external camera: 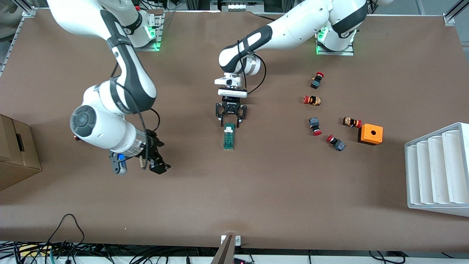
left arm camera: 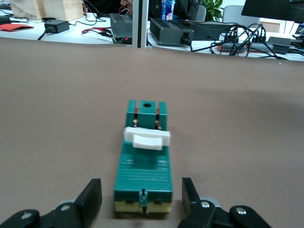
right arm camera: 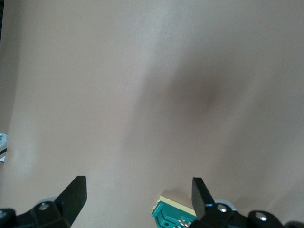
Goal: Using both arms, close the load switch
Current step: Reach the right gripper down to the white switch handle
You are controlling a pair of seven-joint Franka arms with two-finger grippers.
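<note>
The load switch [external camera: 229,136], a narrow green block with a white tab [left arm camera: 147,138], lies flat mid-table. My left gripper [external camera: 230,119] reaches down at the switch's end farther from the front camera. In the left wrist view the left gripper [left arm camera: 142,186] is open, and its black fingers [left arm camera: 93,192] straddle that end with a gap on each side. My right gripper [external camera: 155,161] hangs over bare table toward the right arm's end, apart from the switch. In the right wrist view the right gripper [right arm camera: 138,186] is open and empty, with a corner of the switch [right arm camera: 172,214] beside one finger.
Several red-capped push buttons [external camera: 315,126] lie scattered toward the left arm's end, beside an orange box [external camera: 370,134] with a hole. A white ribbed rack [external camera: 438,168] stands at that end's edge. A cardboard box [external camera: 16,154] sits at the right arm's end.
</note>
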